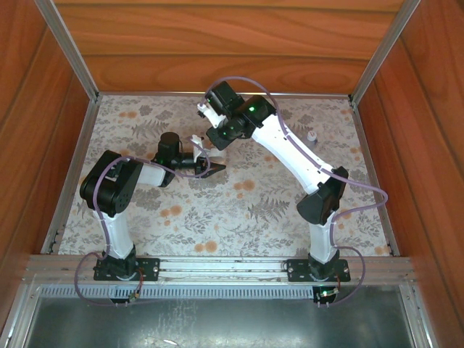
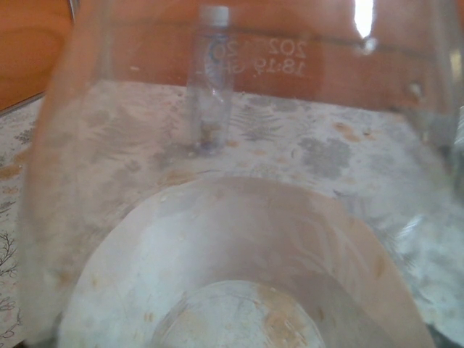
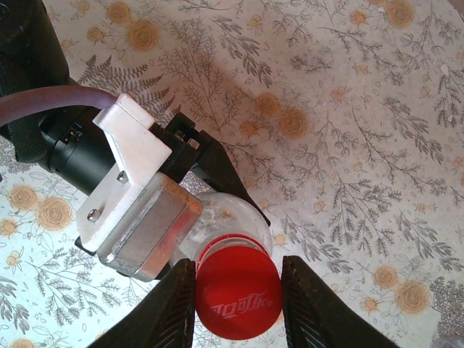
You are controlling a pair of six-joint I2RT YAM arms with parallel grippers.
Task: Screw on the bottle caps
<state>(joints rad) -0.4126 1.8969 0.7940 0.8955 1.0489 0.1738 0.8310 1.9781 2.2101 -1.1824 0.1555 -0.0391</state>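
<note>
A clear bottle (image 3: 230, 217) stands upright in my left gripper (image 1: 209, 168), which is shut on its body; one of its black fingers (image 3: 221, 174) shows beside the bottle's shoulder. A red bottle cap (image 3: 238, 296) sits on the bottle's neck. My right gripper (image 3: 238, 304) comes down from above, and both of its fingers touch the cap's sides. In the left wrist view the held bottle (image 2: 232, 239) is pressed close to the lens. Seen through it, a second small clear bottle (image 2: 212, 87) with a white cap (image 2: 214, 14) stands on the table (image 1: 313, 135).
The floral table (image 1: 239, 210) is ringed by wooden walls and a metal frame. The second bottle stands to the right of the right arm's forearm (image 1: 290, 148). Both grippers meet near the table's middle back.
</note>
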